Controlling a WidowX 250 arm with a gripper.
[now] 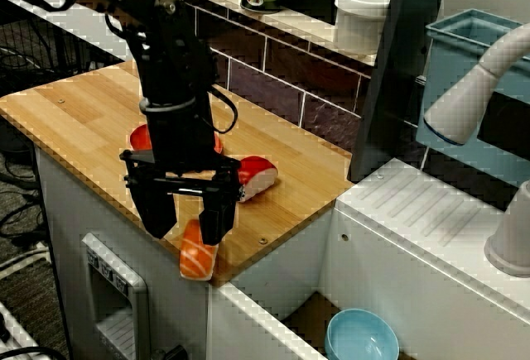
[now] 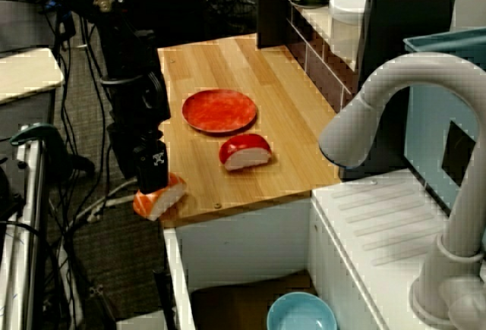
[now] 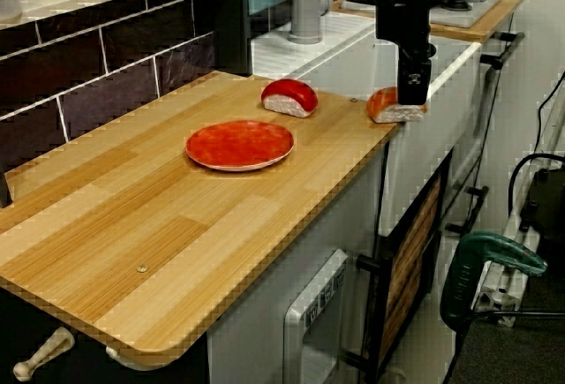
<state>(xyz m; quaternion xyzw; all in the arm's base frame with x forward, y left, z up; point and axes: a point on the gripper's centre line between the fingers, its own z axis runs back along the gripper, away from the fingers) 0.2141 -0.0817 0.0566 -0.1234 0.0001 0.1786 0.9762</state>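
The orange sushi piece (image 2: 159, 197) sits at the very edge of the wooden desk (image 2: 228, 64), near the corner beside the white sink unit (image 2: 380, 216). One part of it sticks out over the edge. The black pincer (image 1: 189, 221) comes down on it from above. In the view facing the tiled wall (image 1: 273, 79), its two fingers stand apart about as wide as the piece, and the piece is between the tips. They do not press on it, though one finger covers a side of the piece.

In the view over the white tap (image 2: 395, 95), the red sushi piece (image 2: 244, 150) lies at 2 o'clock from the orange one, well apart, with open wood between them. The red plate (image 2: 219, 110) lies at 1 o'clock, further in on the desk, near the red piece but not touching it. At 9 o'clock from the orange piece the desk ends, and past the edge there is air with the floor (image 2: 99, 246) below. At 5 o'clock, lower than the desk, a blue bowl (image 2: 301, 313) stands in the hollow of the white unit.

In the view along the desk, a long stretch of wood lies open from the plate to the near rounded corner. The tiled wall closes the back edge.
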